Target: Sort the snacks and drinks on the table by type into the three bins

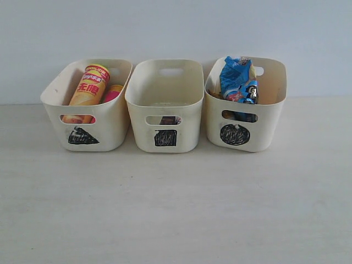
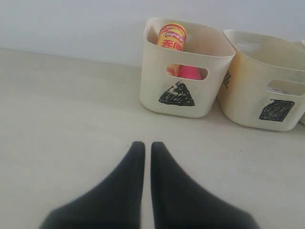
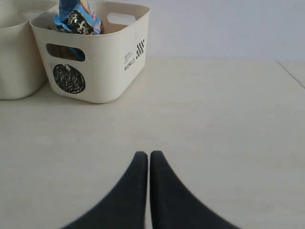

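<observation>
Pale bench (image 1: 176,220) with a faint grain fills the foreground of the exterior view. At its far side we see three cream bins in a row before a grey-blue wall (image 1: 176,27). The left bin (image 1: 113,129), marked with a black triangle (image 1: 82,136), holds a yellow can (image 1: 91,85) leaning back, with a pink can (image 1: 113,92) just beside it. The middle bin (image 1: 137,124) bears a black square (image 1: 165,138). Through its handle cutout we make out a dark item (image 1: 169,120) low inside, too hidden to name. The right bin (image 1: 269,121), marked with a round scribble (image 1: 235,134), holds a blue-and-white bag (image 1: 235,77) that rises above the rim. Whether neighbouring bins touch we cannot tell.

Nearest in the left wrist view is the left tool (image 2: 147,145). Its two black fingers are drawn together to a thin slit with nothing between them, over the bench and well apart from the left bin. We see the yellow can's top above that bin's rim, and pink shows through the cutout. Part of the middle bin stands just beside it.

Nearest in the right wrist view is the right tool (image 3: 148,155), likewise closed and holding nothing, over the bench and well apart from the right bin. The bag pokes out of that bin, and small print with a checkered patch shows on its side wall.
</observation>
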{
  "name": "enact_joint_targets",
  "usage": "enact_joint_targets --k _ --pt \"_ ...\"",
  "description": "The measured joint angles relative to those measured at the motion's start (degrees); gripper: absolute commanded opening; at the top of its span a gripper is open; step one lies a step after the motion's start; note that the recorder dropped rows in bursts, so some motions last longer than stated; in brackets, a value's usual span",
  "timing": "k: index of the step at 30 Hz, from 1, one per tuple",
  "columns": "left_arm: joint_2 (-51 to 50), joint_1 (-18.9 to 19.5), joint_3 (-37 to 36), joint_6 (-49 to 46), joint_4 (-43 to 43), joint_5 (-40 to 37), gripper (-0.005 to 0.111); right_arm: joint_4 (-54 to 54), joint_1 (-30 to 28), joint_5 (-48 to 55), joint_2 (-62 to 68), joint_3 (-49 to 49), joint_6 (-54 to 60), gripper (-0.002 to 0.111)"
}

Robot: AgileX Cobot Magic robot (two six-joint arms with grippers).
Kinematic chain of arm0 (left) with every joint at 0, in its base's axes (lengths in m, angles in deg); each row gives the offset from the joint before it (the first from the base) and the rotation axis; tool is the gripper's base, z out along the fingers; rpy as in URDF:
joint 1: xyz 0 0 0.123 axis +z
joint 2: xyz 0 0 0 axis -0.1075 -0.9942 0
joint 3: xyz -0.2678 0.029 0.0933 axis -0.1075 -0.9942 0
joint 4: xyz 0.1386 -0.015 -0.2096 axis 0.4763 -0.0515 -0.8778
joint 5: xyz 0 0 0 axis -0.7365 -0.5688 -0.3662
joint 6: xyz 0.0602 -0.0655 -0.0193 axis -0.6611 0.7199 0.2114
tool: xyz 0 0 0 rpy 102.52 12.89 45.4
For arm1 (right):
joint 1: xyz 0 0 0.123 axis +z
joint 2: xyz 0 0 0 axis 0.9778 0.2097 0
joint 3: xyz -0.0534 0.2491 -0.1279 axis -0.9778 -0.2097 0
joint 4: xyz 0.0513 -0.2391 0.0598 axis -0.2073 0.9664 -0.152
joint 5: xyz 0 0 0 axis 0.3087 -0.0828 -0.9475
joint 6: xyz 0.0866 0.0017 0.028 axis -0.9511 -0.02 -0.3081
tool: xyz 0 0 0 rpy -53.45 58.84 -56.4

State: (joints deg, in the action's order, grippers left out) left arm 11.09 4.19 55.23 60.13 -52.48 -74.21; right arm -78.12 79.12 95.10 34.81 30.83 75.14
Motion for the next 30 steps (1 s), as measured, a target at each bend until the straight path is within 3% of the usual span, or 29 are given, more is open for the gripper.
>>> enact_joint_targets --k 30 --pt "0.0 0.0 0.0 0.0 -0.14 0.0 0.004 0.11 0.0 0.85 0.0 -0.13 0.09 0.0"
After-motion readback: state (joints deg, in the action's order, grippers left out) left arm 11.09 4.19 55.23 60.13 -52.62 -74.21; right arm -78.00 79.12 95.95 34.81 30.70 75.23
